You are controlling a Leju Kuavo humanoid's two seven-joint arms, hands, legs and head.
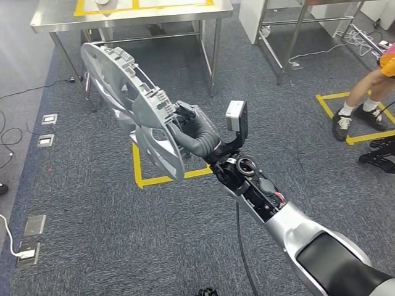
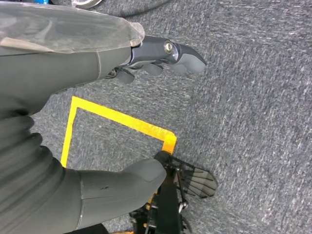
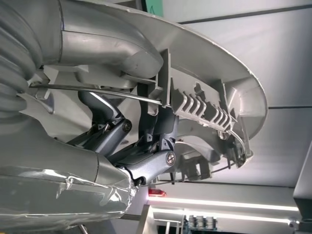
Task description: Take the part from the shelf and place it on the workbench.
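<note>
Part (image 1: 135, 111) carried toward the far worktop (image 1: 55, 21).
My right hand (image 1: 198, 132) grips its near ribbed edge, fingers closed; it looks stiff, light, unwieldy. Left hand (image 2: 110, 58) hangs open, empty.

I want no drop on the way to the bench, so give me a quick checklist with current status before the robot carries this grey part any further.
1. Right hand grips the grey ribbed plastic part: ok; the right wrist view shows fingers curled around its ribs.
2. Grip centred: not ok; most of the part overhangs past the hand.
3. Left hand free: ok, it hangs over the carpet holding nothing.
4. Steel workbench ahead: ok, bare metal beside the yellow tape.
5. Path: cannot tell; a person's legs stand off to the right.
</note>
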